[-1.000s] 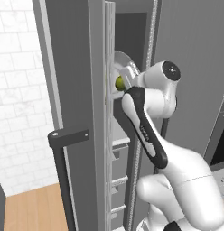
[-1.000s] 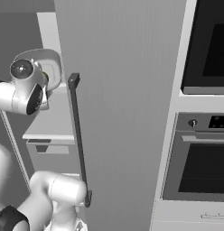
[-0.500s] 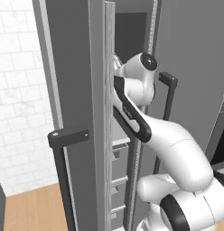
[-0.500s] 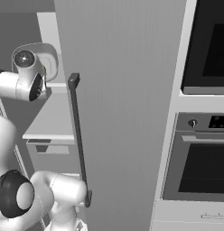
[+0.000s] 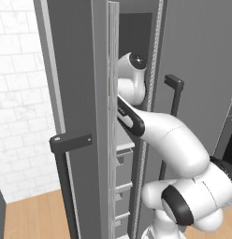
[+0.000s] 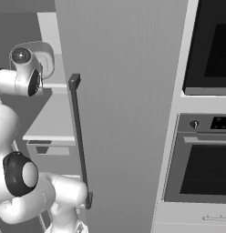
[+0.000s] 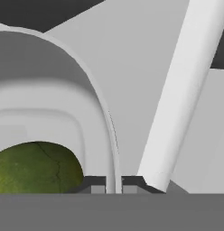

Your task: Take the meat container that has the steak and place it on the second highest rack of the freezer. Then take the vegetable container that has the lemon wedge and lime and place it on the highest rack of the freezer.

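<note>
Door edges of the freezer [image 5: 80,93] hem my arm; my claw [image 7: 114,184] pinches the container's rim [image 7: 102,122], lime [image 7: 35,167] inside.

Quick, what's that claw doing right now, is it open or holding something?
Gripper: shut on the rim of the white container with the lime inside.

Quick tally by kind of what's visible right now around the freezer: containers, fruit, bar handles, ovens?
Containers: 1, the white vegetable container, its rim between the shut jaws
Fruit: 1, the lime
Bar handles: 2
Ovens: 2
Total: 6
</note>
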